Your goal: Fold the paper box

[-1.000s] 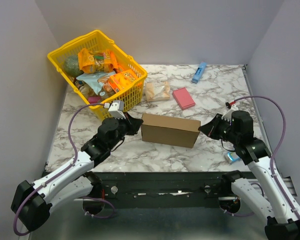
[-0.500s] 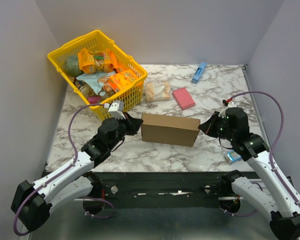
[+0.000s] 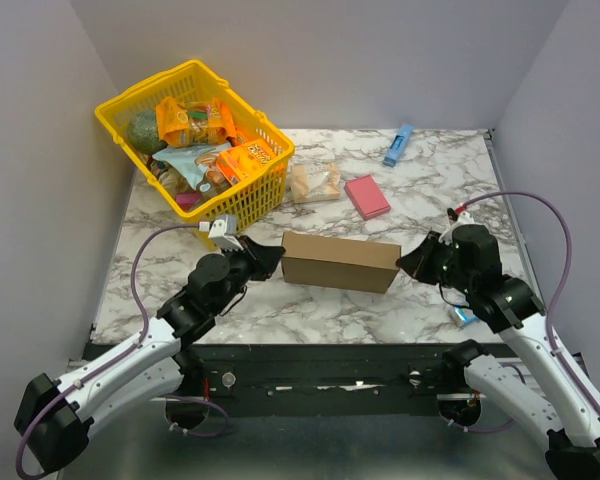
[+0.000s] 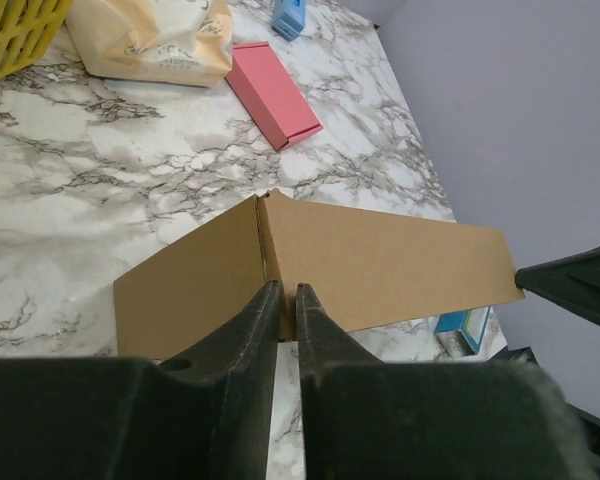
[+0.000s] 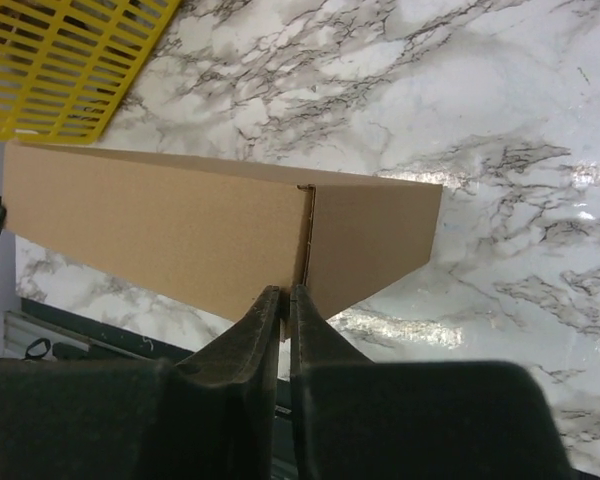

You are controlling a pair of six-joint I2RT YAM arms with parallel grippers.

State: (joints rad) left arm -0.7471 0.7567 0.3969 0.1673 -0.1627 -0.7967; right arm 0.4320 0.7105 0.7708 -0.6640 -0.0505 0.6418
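The brown box [image 3: 340,262] sits closed on the table [image 3: 430,190]. My left gripper [image 4: 284,288] and right gripper [image 5: 285,292] each meet a corner, fingers nearly together. I cannot tell if they pinch it.

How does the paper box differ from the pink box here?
The paper box is brown cardboard, the pink box pink. The paper box is larger and taller; the pink box is flat. The paper box sits between the left gripper and right gripper; the pink box lies farther back. Both are rectangular, on the table.
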